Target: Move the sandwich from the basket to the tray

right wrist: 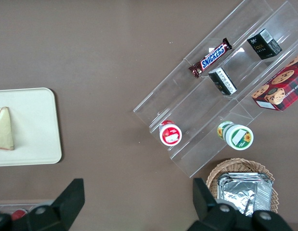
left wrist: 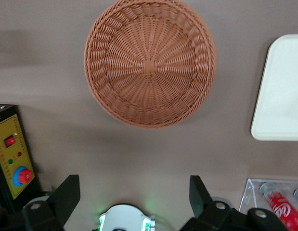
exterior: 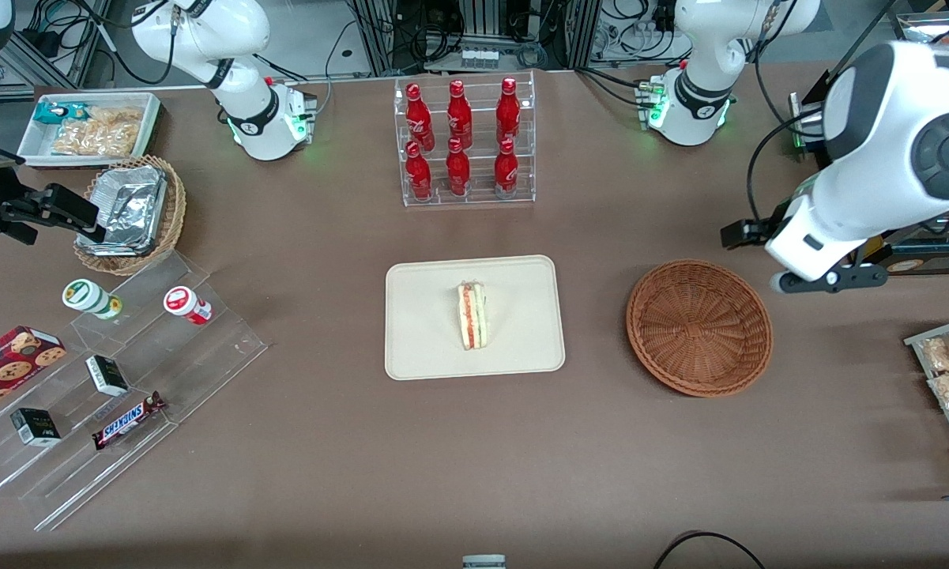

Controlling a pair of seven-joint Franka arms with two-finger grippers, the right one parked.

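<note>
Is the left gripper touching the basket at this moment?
Apart. In the left wrist view the gripper is open, its fingers well clear of the empty basket, with bare table between them.

Even overhead light (soft shadows), sharp focus

Sandwich (exterior: pixel 472 316): pale triangular wedge, red-green filling stripe facing up, lies on tray (exterior: pixel 427 348) near its middle, long axis running top to bottom of the front frame. Tray: flat cream rectangle, rounded corners, low rim, center of the front frame. Basket (exterior: pixel 699 326): round reddish-brown wicker, shallow, upright, empty, right of center in the front frame, apart from tray. End effector (left wrist: pixel 134 197) hangs above the tabletop near basket, fingers spread wide, holding nothing.
</note>
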